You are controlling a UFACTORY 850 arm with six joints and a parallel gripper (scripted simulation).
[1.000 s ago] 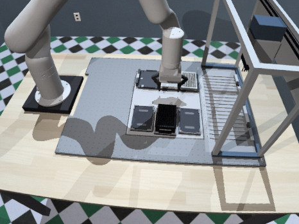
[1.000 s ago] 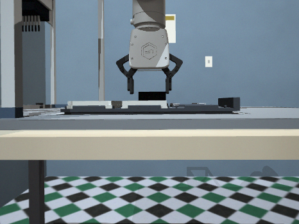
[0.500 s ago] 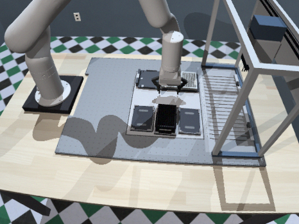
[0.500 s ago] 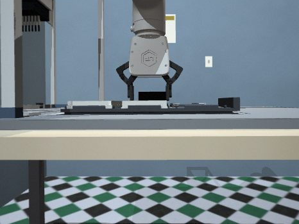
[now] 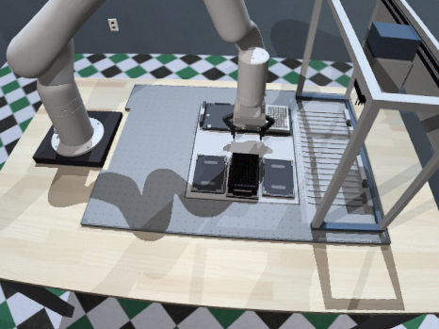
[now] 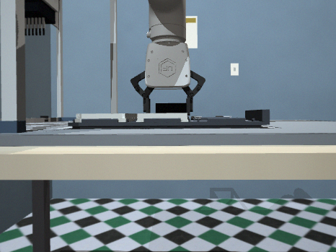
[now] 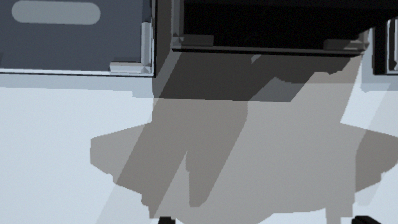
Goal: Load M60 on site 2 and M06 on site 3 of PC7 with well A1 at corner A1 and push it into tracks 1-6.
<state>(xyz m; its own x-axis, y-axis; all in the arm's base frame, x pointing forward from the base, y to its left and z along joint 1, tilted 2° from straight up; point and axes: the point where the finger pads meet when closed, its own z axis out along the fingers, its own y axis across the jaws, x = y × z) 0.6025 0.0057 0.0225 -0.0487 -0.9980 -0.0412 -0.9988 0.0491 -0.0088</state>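
Blue-grey walls back my pale wooden bench [image 5: 56, 240]. My claw [image 6: 167, 106] hangs spread wide, holding nothing, low over the gap between the nests and the long dark plate carrier PC7 [image 6: 231, 122], both white plates aboard. Pushing crookedly could jam PC7 at the rails [image 5: 330, 156].

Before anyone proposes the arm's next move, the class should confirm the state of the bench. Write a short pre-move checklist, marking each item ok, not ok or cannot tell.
1. Grey two-finger gripper open and holding nothing: ok.
2. Black deep-well block sitting in the middle nest: ok.
3. Two dark grey outer nests emptied: ok.
4. White 96-well plate on the far end of the long dark plate carrier: ok; its A1 corner: cannot tell.
5. Carrier site beside the black handle block bare: ok.
6. Carrier pushed into the loading rails: not ok, it lies on the apron.
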